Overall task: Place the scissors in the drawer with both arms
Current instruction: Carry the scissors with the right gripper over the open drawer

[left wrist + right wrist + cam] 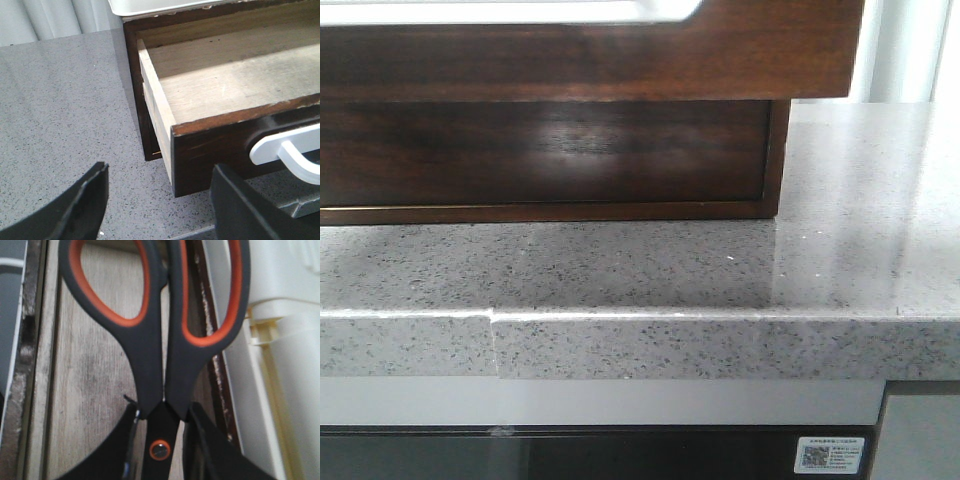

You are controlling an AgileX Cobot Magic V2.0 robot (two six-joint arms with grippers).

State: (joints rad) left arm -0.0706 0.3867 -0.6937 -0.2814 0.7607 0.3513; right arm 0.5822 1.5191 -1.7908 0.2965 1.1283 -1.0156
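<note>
Drawer (235, 85) pulled out over the table (60, 125), leaving its bare wooden floor accessible from above. Right hand (159, 440) clamps the scissors (155, 340) near the pivot (handles pointing away), suspended over that floor for release. Left hand (160, 200) spread wide, holding nothing, beside the drawer's front corner.

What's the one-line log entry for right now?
drawer: open, empty | scissors: held by right gripper over drawer | left gripper: open, near drawer front

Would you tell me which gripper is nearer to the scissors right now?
Right. The right gripper is shut on the scissors above the drawer floor; the left gripper hangs open outside the drawer's front corner.
</note>
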